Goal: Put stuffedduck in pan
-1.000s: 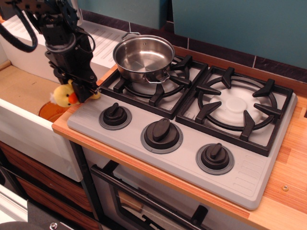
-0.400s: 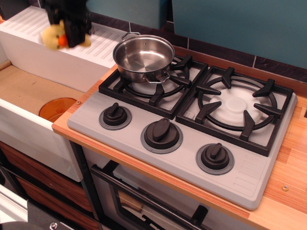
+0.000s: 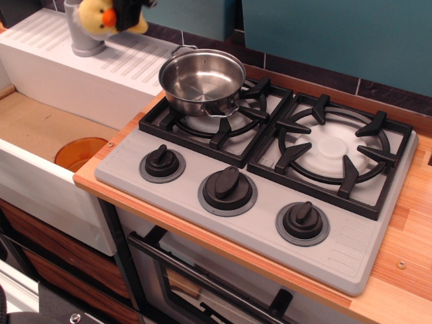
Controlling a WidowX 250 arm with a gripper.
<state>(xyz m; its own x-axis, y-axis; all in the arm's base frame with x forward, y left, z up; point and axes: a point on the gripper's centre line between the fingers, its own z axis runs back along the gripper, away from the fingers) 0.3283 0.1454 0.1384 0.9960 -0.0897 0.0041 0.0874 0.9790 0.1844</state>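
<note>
The yellow plush stuffedduck with an orange beak hangs at the top left edge of the view, high above the white sink back. My gripper is shut on it; only the black finger tips show, the rest is cut off by the top edge. The pan, a shiny steel pot with two side handles, stands empty on the back left burner, to the right of and below the duck.
A grey stove top with three black knobs and two black burner grates. A white sink at left holds a round orange disc. A grey faucet base stands under the duck. Wooden counter at right.
The gripper has lifted the duck from beside the stove's left edge up and back, then rightward toward the pan, now mostly out of the top of the view.
</note>
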